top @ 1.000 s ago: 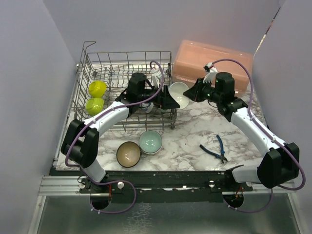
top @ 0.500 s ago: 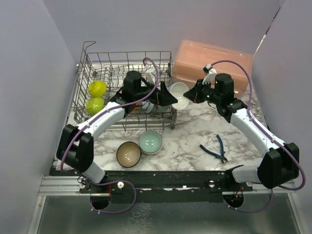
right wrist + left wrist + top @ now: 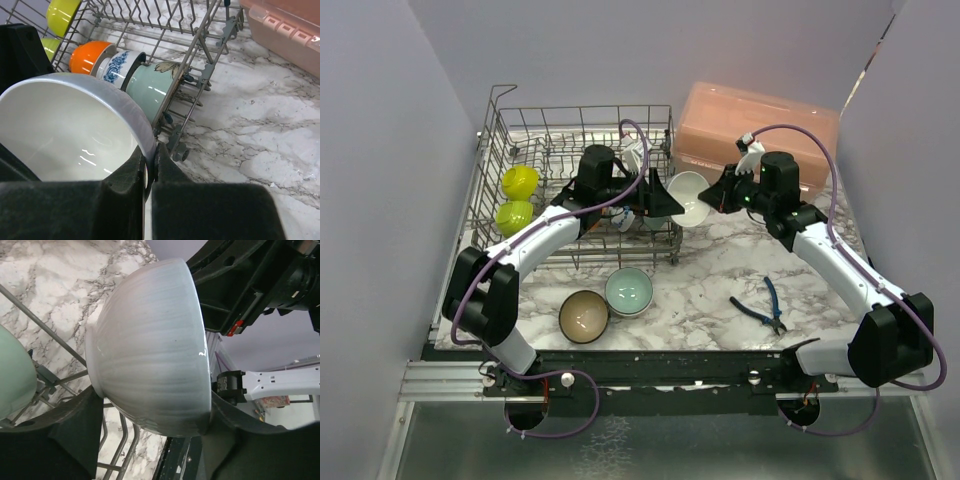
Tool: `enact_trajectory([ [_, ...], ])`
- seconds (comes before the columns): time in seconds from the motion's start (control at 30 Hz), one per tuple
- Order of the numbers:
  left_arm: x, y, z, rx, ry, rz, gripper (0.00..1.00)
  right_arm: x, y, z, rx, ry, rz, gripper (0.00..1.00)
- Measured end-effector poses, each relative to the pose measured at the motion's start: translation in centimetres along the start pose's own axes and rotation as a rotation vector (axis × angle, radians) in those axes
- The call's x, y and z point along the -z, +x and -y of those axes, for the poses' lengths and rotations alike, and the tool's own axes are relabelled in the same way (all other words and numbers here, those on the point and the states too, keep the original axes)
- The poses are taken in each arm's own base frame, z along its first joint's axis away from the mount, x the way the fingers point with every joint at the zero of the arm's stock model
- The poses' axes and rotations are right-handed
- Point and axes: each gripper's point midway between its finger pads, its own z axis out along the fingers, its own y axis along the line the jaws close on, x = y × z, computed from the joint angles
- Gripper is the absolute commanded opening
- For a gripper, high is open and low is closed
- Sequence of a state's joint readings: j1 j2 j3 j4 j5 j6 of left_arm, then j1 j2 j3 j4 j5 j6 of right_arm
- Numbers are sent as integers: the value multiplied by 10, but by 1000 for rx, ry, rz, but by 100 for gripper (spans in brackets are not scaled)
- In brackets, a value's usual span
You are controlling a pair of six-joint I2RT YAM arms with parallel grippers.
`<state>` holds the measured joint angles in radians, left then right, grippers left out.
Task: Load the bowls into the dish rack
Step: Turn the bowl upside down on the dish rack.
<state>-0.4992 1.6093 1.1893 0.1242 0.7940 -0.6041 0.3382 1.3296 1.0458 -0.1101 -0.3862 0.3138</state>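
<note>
the left arm has barely moved, and the left end effector now brackets the white bowl at the rack's right edge. the dish rack already holds lime bowls at its left side and, by its right wall, an orange bowl and a blue-patterned bowl. a teal bowl and a beige bowl sit on the surface in front. the step in hand looks like a handover: the right end effector is clenched on the white bowl's rim, while the left grasps it across foot and rim. next, i judge, the right must release before the left carries the bowl in between the tines - on edge, not flat.
</note>
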Motion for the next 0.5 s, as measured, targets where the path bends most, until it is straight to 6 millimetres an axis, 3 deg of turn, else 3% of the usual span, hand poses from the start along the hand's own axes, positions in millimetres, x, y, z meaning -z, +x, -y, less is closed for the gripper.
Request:
enact_trajectory([
  [0.1, -1, 1, -1, 9, 2, -4, 21, 0, -1, 1, 5, 1, 3, 1],
  [0.2, -2, 1, -1, 9, 7, -9, 18, 0, -1, 1, 4, 5, 2, 5],
  [0.5, 0, -2, -5, -6, -1, -2, 8, 0, -2, -3, -6, -20, 5, 37],
])
